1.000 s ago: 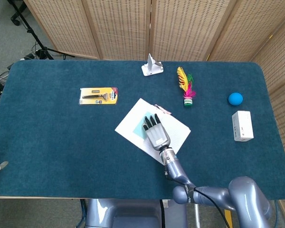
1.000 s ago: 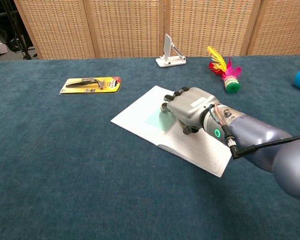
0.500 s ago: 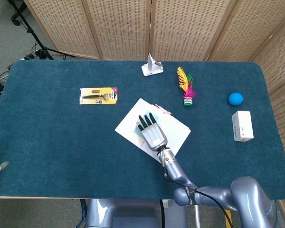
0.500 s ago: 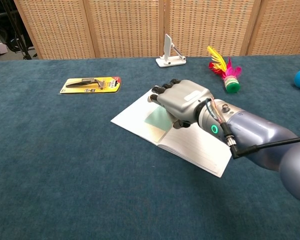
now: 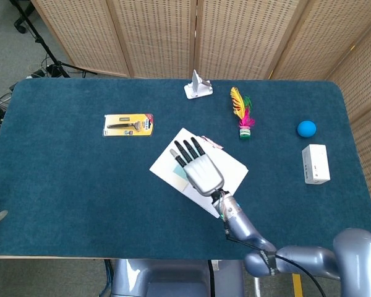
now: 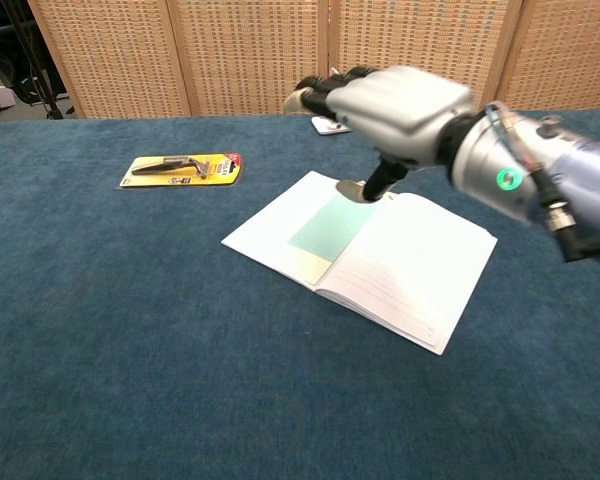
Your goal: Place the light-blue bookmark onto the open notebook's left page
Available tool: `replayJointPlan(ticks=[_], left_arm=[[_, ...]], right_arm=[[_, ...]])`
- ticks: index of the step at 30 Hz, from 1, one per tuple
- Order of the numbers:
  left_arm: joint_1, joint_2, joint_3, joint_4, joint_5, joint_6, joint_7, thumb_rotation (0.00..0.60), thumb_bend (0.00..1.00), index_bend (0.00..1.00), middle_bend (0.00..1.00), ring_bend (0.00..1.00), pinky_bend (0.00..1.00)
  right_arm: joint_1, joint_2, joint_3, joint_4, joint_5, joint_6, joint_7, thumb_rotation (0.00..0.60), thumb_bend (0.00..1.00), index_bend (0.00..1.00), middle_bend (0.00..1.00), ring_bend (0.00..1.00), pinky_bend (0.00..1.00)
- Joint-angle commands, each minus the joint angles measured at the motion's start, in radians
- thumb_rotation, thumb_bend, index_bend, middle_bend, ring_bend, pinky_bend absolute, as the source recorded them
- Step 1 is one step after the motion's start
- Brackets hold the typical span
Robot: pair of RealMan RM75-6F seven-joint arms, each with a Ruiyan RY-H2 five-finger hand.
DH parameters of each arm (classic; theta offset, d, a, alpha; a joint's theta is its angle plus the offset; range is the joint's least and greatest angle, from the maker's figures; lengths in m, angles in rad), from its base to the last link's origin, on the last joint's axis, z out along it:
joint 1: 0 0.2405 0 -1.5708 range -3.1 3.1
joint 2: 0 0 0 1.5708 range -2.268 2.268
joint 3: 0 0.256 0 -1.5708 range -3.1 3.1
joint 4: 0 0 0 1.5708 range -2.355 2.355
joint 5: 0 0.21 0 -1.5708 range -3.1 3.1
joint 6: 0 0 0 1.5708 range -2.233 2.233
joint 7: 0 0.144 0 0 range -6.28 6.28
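To the left of the right hand (image 6: 395, 105), well apart from it, a yellow carded tool pack (image 6: 182, 167) is seen lying flat on the dark blue felt-covered table (image 6: 100, 330).

Below and just left of the hand lies the thin pale light-blue rectangular bookmark (image 6: 326, 226), flat on the left page of the open white lined notebook (image 6: 400, 275). Its long edge runs close to the centre fold, and it is seen to be matte, unfolded and wholly within the page's borders. Nothing is touching it.

The right hand is held raised above the notebook in the chest view, palm down, fingers (image 5: 187, 150) extended and spread, with nothing held in it. The step in hand is judged to be the withdrawal after release, and the placing itself appears done. To do it well, the hand is best lifted straight up and drawn away towards the robot's right, so that no finger or thumb brushes the light paper strip or lifts the page; a slow, level retreat is advised, since so thin a strip could be shifted by a light touch.

Beyond the hand, a white folding stand (image 5: 198, 85) is seen, and to the hand's right a feathered shuttlecock toy (image 5: 243, 114). Only the fingertips of the left hand are shown, at the left edge of the head view.
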Motion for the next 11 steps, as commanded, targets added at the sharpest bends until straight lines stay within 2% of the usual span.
replayJointPlan(ticks=[1, 4, 6, 11], left_arm=[[0.017, -0.006, 0.000, 0.000, 0.011, 0.036, 0.001, 0.600, 0.00, 0.00, 0.00, 0.00, 0.00], [0.037, -0.013, 0.003, 0.003, 0.020, 0.071, 0.000, 0.600, 0.00, 0.00, 0.00, 0.00, 0.00], [0.051, -0.019, 0.008, 0.006, 0.024, 0.092, 0.000, 0.600, 0.00, 0.00, 0.00, 0.00, 0.00], [0.071, -0.018, 0.026, 0.008, 0.050, 0.109, -0.022, 0.600, 0.00, 0.00, 0.00, 0.00, 0.00]], right_arm=[[-0.115, 0.141, -0.082, -0.067, -0.166, 0.111, 0.155, 0.600, 0.00, 0.00, 0.00, 0.00, 0.03], [-0.190, 0.222, -0.141, -0.034, -0.266, 0.180, 0.298, 0.600, 0.00, 0.00, 0.00, 0.00, 0.02], [-0.244, 0.265, -0.178, 0.028, -0.313, 0.227, 0.396, 0.600, 0.00, 0.00, 0.00, 0.00, 0.01], [-0.357, 0.297, -0.212, 0.172, -0.326, 0.308, 0.580, 0.600, 0.00, 0.00, 0.00, 0.00, 0.00]])
